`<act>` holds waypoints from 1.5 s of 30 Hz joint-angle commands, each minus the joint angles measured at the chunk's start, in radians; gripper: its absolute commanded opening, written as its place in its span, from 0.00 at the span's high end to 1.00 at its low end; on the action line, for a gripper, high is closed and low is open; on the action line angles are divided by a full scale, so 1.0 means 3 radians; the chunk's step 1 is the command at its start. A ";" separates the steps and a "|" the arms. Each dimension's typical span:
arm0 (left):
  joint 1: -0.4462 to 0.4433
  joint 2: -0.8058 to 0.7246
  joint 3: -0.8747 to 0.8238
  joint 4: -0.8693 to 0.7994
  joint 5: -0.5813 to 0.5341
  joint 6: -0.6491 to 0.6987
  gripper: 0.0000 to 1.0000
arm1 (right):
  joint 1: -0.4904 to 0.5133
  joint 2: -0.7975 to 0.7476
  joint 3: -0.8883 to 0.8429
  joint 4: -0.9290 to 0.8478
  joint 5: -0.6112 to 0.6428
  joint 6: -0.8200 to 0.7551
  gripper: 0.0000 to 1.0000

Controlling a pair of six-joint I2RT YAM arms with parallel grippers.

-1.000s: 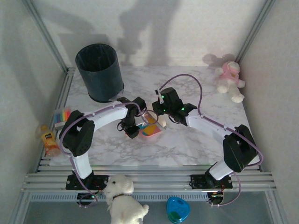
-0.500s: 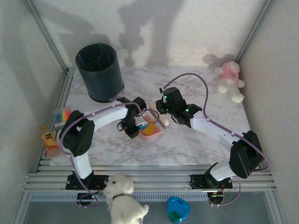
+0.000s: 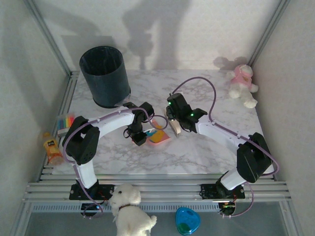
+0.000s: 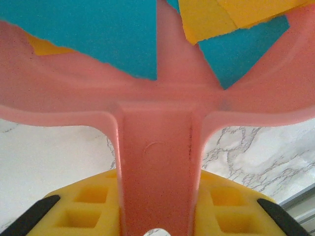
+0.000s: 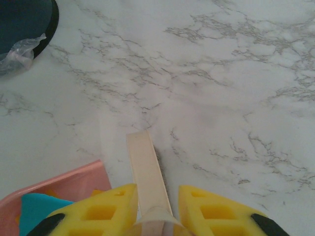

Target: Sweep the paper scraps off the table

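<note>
My left gripper (image 3: 139, 134) (image 4: 157, 209) is shut on the handle of the pink dustpan (image 3: 160, 139) (image 4: 157, 147), which rests on the table (image 3: 206, 147). Teal (image 4: 98, 34) and orange-yellow paper scraps (image 4: 206, 19) lie inside the pan, seen from above as a coloured patch (image 3: 156, 135). My right gripper (image 3: 175, 123) (image 5: 155, 209) is shut on a cream brush (image 3: 175, 128) (image 5: 145, 167), held just off the pan's right edge (image 5: 64, 184). In the right wrist view the marble ahead of the brush shows no scraps.
A dark round bin (image 3: 105, 76) (image 5: 22, 22) stands at the back left. A pink-and-white plush (image 3: 242, 84) sits at the back right. A pack of coloured strips (image 3: 65, 121) and a juice bottle (image 3: 51, 147) lie off the left edge. A white plush dog (image 3: 129, 211) sits by the front rail.
The right arm swung a little right, then back left, and the brush now stands close by the dustpan's right edge. The left arm and dustpan have not moved.
</note>
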 commanded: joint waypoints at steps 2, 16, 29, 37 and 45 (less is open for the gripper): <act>0.0027 -0.0001 -0.0035 -0.0071 -0.0014 0.0040 1.00 | 0.0027 0.0049 0.0055 -0.0082 -0.0088 0.0088 1.00; 0.0035 0.0001 -0.0030 -0.0071 -0.0015 0.0044 1.00 | 0.0027 0.0025 0.0027 0.0126 -0.0881 0.0223 1.00; 0.0040 -0.0011 -0.0034 -0.0070 -0.0028 0.0049 1.00 | 0.0026 -0.0157 0.0120 -0.0039 -0.0591 0.0233 1.00; 0.0048 -0.0010 -0.0030 -0.0070 -0.0030 0.0047 1.00 | 0.0026 -0.0275 0.0038 -0.0127 -0.0163 0.0310 1.00; 0.0049 -0.0009 -0.0025 -0.0071 -0.0036 0.0044 1.00 | 0.0026 -0.0086 0.0096 -0.0247 -0.0235 0.0269 1.00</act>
